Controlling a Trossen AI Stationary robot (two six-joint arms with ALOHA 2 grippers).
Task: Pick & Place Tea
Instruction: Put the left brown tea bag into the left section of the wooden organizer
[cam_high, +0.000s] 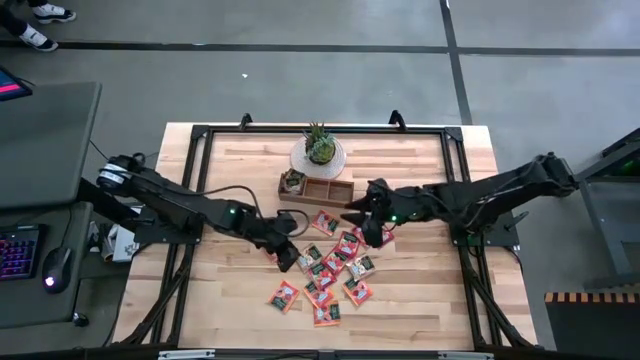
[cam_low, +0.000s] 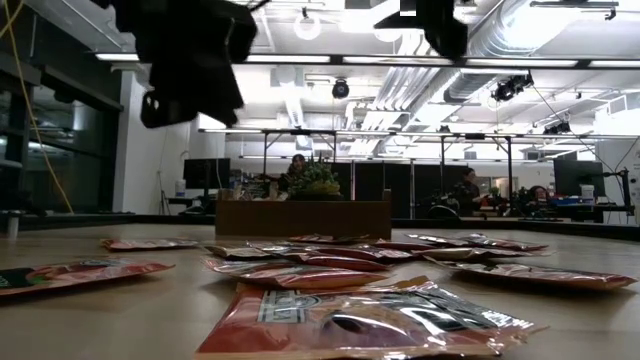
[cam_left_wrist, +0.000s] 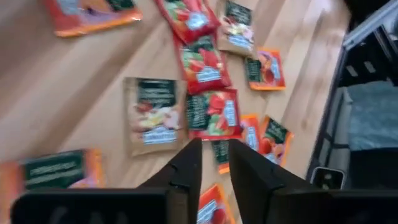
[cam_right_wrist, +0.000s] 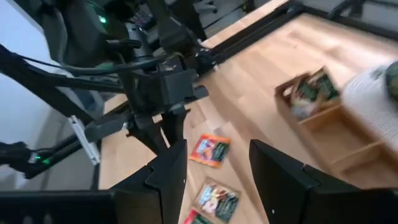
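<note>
Your left gripper (cam_high: 283, 249) hangs above the bench (cam_high: 230, 290) at the left edge of the tea sachets (cam_high: 325, 268) — fingers (cam_left_wrist: 186, 165) narrowly parted with nothing visibly between them, raised off the wood in the low view. Your right gripper (cam_high: 365, 222) sits at the pile's upper right, just below the wooden tray (cam_high: 318, 191), fingers (cam_right_wrist: 166, 165) partly open and empty. The tea lies scattered flat over the bench middle, mostly red-orange, a few pale; some sachets overlap, and the lowest ones stop short of the near edge. One sachet already stands in the tray's left compartment. A potted plant (cam_high: 319, 147) stands behind the tray, by the far edge. Bare wood is open left and right of the pile — room on both flanks.
</note>
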